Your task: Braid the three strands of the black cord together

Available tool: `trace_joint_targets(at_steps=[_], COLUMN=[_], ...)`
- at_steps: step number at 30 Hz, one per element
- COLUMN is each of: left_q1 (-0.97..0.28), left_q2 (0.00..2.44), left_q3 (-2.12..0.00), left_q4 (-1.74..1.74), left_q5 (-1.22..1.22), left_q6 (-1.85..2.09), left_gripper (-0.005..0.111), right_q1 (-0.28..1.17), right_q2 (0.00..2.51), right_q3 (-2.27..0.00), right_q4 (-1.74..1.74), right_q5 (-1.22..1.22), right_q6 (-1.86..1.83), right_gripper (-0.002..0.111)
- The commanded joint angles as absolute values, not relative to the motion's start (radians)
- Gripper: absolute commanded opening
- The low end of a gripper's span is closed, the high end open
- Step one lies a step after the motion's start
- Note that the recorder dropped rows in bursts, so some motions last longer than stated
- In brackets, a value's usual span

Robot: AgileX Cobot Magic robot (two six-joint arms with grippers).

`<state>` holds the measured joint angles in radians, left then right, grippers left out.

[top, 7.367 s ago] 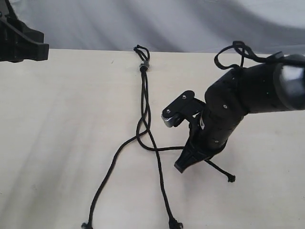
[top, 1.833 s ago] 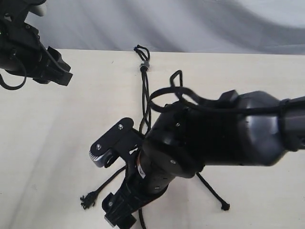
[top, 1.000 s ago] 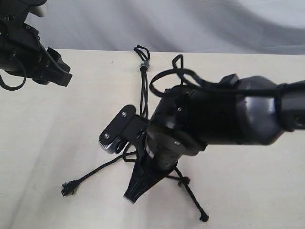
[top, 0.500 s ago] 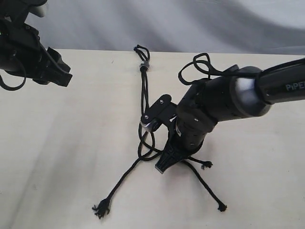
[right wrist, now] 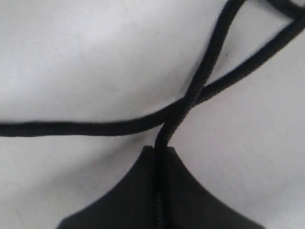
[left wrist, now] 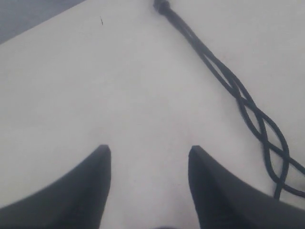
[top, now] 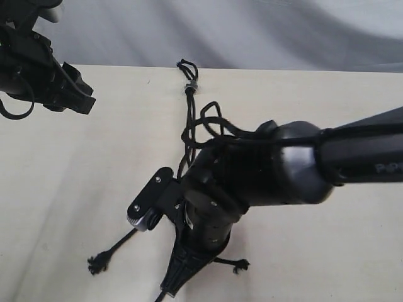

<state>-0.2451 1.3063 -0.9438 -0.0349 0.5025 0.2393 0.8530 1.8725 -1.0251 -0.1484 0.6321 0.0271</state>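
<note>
The black cord lies on the pale table, its short loop [top: 186,67] and grey band [top: 191,86] at the far edge. Its strands [top: 188,119] run toward the front, loosely crossed [left wrist: 248,102]. My right gripper [top: 172,284] hangs low near the front edge, shut on one strand [right wrist: 209,62], which runs straight out from between the closed fingertips [right wrist: 167,160] and crosses over a second strand [right wrist: 95,128]. Two frayed tips show: one at the front left [top: 96,263], one right of the gripper [top: 239,267]. The right arm hides the rest. My left gripper [left wrist: 149,152] is open and empty, well left of the cord.
The left arm [top: 50,82] hovers over the table's far left corner. The bulky right arm [top: 264,176] reaches in from the right across the middle, its own black cables [top: 211,119] looping above it. A grey backdrop [top: 252,31] stands behind the table.
My right gripper has swung from the middle toward the front left, dragging its strand. The loose tips shifted left, and the far right tip is now hidden. The left arm came down a little and its gripper opened wider.
</note>
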Motion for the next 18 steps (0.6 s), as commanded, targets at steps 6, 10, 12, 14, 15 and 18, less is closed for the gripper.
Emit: trace_joint_targets(at_steps=[6,10,12,14,15,18], left_q1=[-0.242,-0.242,-0.242,-0.242,-0.242,-0.242], left_q2=[1.303,1.303,1.303,1.303,1.303,1.303], left_q3=[-0.937,-0.937,-0.937,-0.937,-0.937,-0.937], left_q4=[-0.037,-0.037,-0.037,-0.037,-0.037,-0.037], left_q5=[0.504,0.514,0.514,0.514,0.514,0.514], left_q6=[0.238,0.238,0.238,0.238,0.236,0.236], left_gripper=[0.049,0.049,0.049,0.049,0.049,0.049], right_q1=[0.746,0.713,0.700,0.700,0.700,0.700], right_q2=[1.796,1.834,1.855,1.866,1.869,1.877], right_q3=[-1.023,-1.023,-1.023,-1.023,-1.023,-1.023], right_q4=[-0.166,-0.166,-0.170,-0.189,-0.196,-0.196], right_q5=[0.602,0.604,0.609,0.609,0.609,0.607], right_q6=[0.021,0.021,0.019,0.017,0.017,0.017], right_gripper=[0.000,0.000,0.000,0.000,0.001,0.001])
